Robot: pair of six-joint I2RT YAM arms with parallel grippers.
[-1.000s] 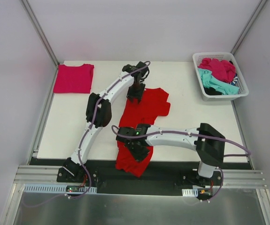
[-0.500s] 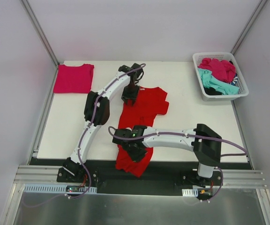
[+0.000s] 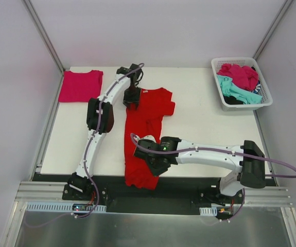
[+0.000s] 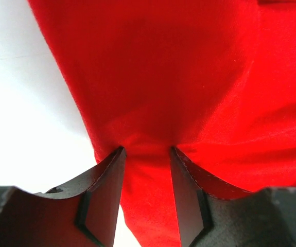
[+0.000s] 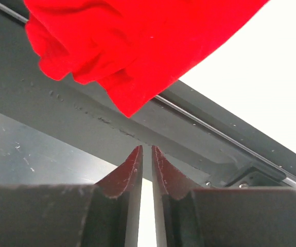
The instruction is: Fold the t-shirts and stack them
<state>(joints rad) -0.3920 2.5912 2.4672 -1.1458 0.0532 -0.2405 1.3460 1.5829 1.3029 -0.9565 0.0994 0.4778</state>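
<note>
A large bright red t-shirt [image 3: 148, 123] lies lengthwise on the white table, its lower end hanging over the near edge. My left gripper [image 3: 132, 100] is at the shirt's far left corner. In the left wrist view the left gripper [image 4: 146, 150] is part open on a bunched fold of the red t-shirt [image 4: 189, 77]. My right gripper [image 3: 155, 163] hovers over the shirt's lower part. In the right wrist view the right gripper [image 5: 146, 147] is shut with only a thin slit and nothing in it. The red t-shirt's hem [image 5: 127, 46] hangs ahead of its tips, apart from them.
A folded magenta-pink t-shirt [image 3: 81, 86] lies at the table's far left corner. A white lattice basket [image 3: 265, 101] at the far right holds a magenta shirt [image 3: 239, 73], a teal one [image 3: 235, 91] and dark cloth. A dark rail [image 5: 86, 113] runs along the table's near edge.
My left gripper has moved left and back, dragging the red shirt's top with it. The shirt now lies straighter and further left. The right arm's elbow swung out to the right.
</note>
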